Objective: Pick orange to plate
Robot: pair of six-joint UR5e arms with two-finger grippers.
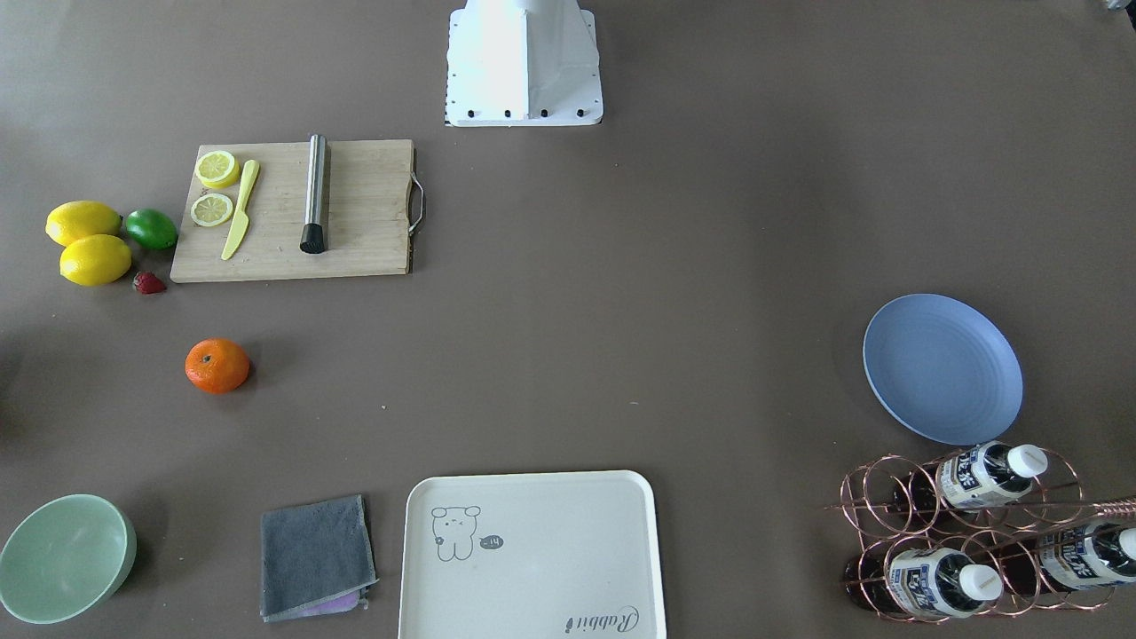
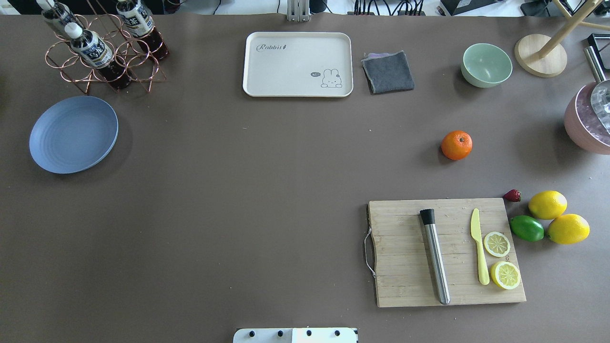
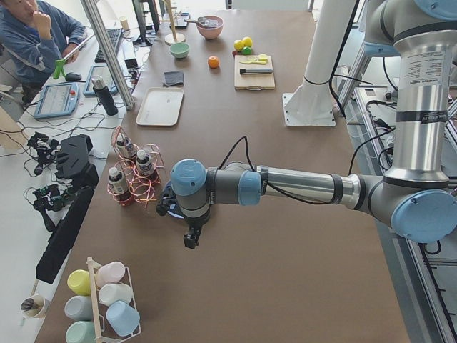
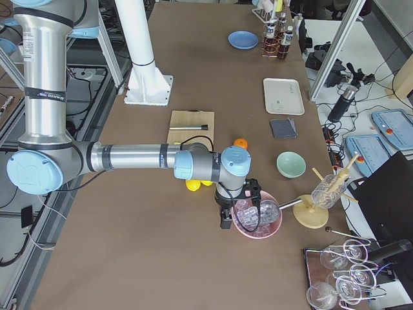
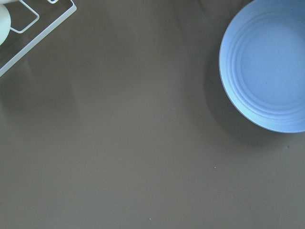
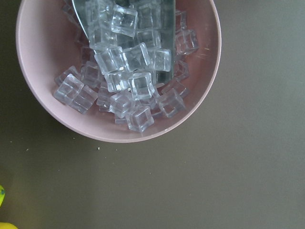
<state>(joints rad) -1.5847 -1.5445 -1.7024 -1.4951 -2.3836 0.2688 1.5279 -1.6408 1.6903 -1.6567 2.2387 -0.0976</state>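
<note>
Cutting board (image 2: 405, 252): nearest the base on the robot's right half; carries a steel muddler, a yellow knife and two lemon slices. Not part of the task.
Fruit cluster: two lemons (image 2: 547, 204), a lime (image 2: 526, 227) and a strawberry (image 2: 512, 195) sit just beside the board's right edge. All are decoys.
Orange (image 2: 456, 145): sits alone on bare table past the board's far edge, apart from the board and the fruit cluster, stem dimple up. Nothing touches it.
Right gripper (image 4: 225, 221): hangs above the table at the near rim of the pink ice bowl (image 6: 38, 95), which fills the upper left of its wrist view. It appears only in the side view, so I cannot tell whether the jaws are spread or pressed together. It holds nothing that can be seen.
Left gripper (image 3: 191, 239): hangs over the robot's left end of the table, close to the plate. Jaw state cannot be told here either.
Plate (image 2: 74, 134): lies on the robot's left, well apart from the orange, bare, just in front of the bottle rack (image 2: 95, 62).
Far row: tray (image 2: 298, 64), grey cloth (image 2: 388, 71), green bowl (image 2: 486, 64).
Step in hand: judged as the opening, with the pick not yet begun.
Next move: the right arm looks the closer one. It should travel from the ice bowl to above the orange, keep its jaws wider than the fruit, descend and close across its middle.
Caution: a round fruit may roll if nudged. The carry to the plate spans the table, and reach may be tight.
</note>
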